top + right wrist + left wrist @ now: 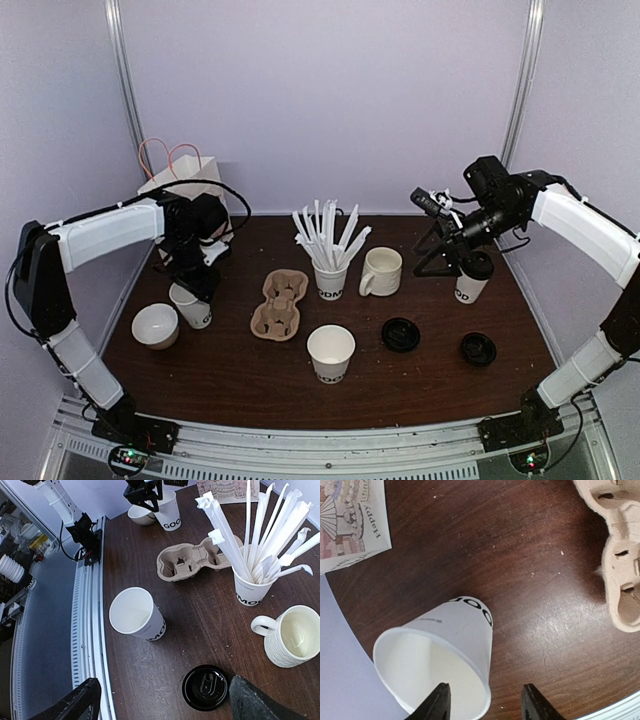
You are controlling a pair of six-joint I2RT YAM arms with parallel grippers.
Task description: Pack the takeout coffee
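An open white paper cup (192, 308) with black lettering stands at the left. My left gripper (197, 285) is open right above it. In the left wrist view one finger hangs over the cup's mouth (427, 665) and the other outside its wall, so the gripper (485, 707) straddles the rim. A second open cup (331, 353) stands front centre and also shows in the right wrist view (137, 614). A third cup (471, 280) at the right wears a black lid. Two loose black lids (400, 334) (478, 348) lie flat. My right gripper (432, 262) is open and empty, raised beside the lidded cup, above one lid (206, 687).
A cardboard two-cup carrier (280, 303) lies centre-left. A cup full of white sticks (330, 275) and a cream mug (382, 270) stand behind the centre. A white bowl (156, 325) sits left of the left cup. A paper bag (180, 175) stands at the back left.
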